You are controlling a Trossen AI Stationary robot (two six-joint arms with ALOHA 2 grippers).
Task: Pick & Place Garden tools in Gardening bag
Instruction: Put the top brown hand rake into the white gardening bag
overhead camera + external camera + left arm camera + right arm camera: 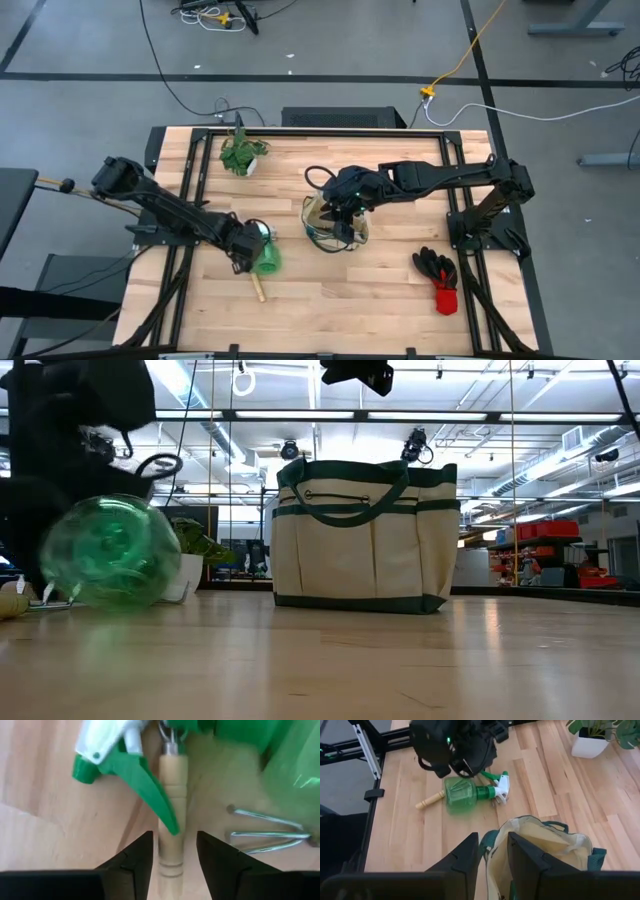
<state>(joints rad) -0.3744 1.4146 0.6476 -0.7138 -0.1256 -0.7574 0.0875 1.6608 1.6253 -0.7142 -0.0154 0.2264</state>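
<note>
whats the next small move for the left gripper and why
Probably lower and close on the wooden handle: the left gripper is open with its fingers on either side of it, the spray bottle lies across it, and the right gripper hovers empty above the bag.

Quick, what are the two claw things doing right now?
Left end effector: open, fingers either side of the wooden handle.
Right end effector: part open and empty, above the gardening bag.
</note>
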